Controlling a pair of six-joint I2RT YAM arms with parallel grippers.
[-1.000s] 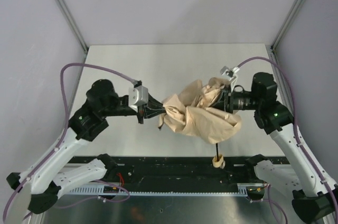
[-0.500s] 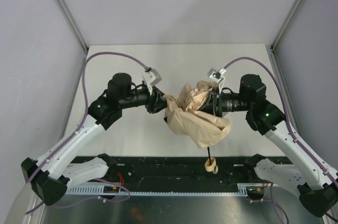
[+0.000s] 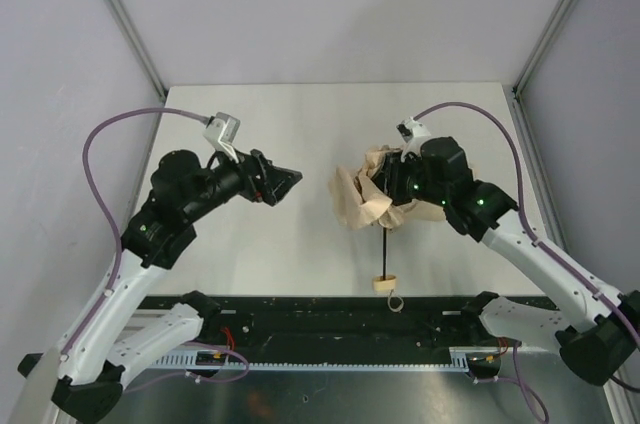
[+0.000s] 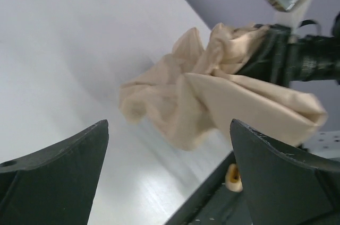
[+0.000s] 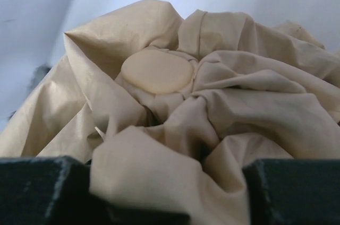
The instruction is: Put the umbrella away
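The umbrella (image 3: 365, 196) hangs above the table as a crumpled beige bundle. Its thin black shaft (image 3: 385, 249) points down toward the near edge and ends in a small tan handle (image 3: 386, 284) with a loop. My right gripper (image 3: 402, 187) is shut on the canopy fabric. In the right wrist view the cloth (image 5: 175, 129) bulges between the dark fingers (image 5: 37, 188), and the round top cap (image 5: 158, 71) faces the camera. My left gripper (image 3: 287, 182) stands wide open to the left of the canopy, touching nothing. The left wrist view shows the canopy (image 4: 212, 95) beyond the gripper (image 4: 169, 129).
The white table (image 3: 300, 124) is walled by grey panels on three sides. A black rail (image 3: 300, 314) with cable trays runs along the near edge, just below the handle. Purple cables loop over both arms.
My left gripper let go of the canopy, opened wide and drew back to the left. The right arm gathered the umbrella in, and the shaft now hangs more plainly toward the near edge.
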